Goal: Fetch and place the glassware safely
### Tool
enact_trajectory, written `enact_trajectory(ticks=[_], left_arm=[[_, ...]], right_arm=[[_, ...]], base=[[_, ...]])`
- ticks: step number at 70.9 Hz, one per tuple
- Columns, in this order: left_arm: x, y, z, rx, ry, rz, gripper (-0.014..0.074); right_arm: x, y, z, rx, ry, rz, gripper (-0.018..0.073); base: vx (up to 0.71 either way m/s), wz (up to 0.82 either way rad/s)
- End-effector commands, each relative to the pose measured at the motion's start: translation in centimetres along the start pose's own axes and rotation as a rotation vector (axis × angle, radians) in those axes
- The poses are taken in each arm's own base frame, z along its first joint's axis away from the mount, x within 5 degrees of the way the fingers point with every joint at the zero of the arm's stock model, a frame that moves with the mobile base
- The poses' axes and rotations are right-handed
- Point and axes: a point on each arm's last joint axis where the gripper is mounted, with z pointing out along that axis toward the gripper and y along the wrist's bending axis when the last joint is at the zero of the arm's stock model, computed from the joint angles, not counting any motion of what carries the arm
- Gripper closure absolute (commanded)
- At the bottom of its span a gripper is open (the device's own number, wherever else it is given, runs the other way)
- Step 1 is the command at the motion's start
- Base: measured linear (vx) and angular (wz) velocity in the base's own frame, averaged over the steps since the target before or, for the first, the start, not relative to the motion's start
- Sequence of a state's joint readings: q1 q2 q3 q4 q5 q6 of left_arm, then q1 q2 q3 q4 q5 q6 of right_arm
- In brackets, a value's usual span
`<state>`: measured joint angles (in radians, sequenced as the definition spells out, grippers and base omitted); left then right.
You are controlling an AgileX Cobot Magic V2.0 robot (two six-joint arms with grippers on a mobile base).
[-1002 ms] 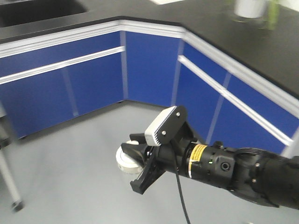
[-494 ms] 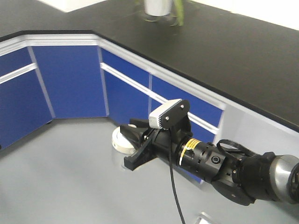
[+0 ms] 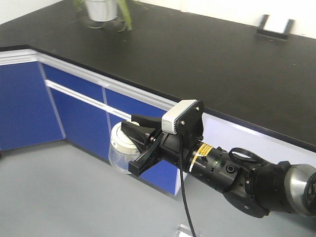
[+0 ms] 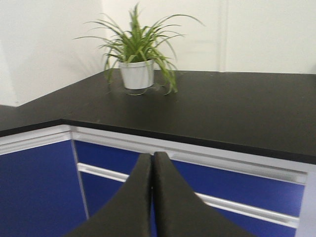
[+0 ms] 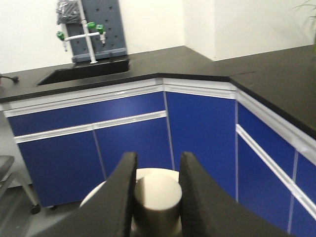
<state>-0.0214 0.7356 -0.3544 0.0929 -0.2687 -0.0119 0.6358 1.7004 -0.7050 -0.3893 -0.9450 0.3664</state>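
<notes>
Glass jar (image 3: 120, 151) hangs clamped by its knob (image 5: 157, 200) in right gripper (image 5: 157, 163).

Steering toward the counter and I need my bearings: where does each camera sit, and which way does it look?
Exterior front: above the arms, looking down at the black counter and blue cabinets; the right gripper holds the jar.
Left wrist: behind the shut left gripper, facing the potted plant on the counter.
Right wrist: behind that gripper, clamped on the jar's lid knob, facing the sink corner.
Shared: front and left wrist both show the plant.
</notes>
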Motion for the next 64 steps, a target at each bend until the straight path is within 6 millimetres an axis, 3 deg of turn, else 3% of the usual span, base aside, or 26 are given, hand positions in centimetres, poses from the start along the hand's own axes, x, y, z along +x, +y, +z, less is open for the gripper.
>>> enact_trajectory(ticks=[1,64], left_arm=[[-1.58,0.01,0.02,0.002,-0.100,-0.015,0.0603],[-1.58,0.01,0.02,0.002,-0.100,-0.015,0.0603]], right_arm=[[-3.22,0.37,-0.08,-0.030,-0.177,-0.021,0.0563],[-3.65,0.44,-0.17,-0.037,-0.224,-0.019,0.0563]], base=[[0.07,-0.34],[0.02,-0.34]])
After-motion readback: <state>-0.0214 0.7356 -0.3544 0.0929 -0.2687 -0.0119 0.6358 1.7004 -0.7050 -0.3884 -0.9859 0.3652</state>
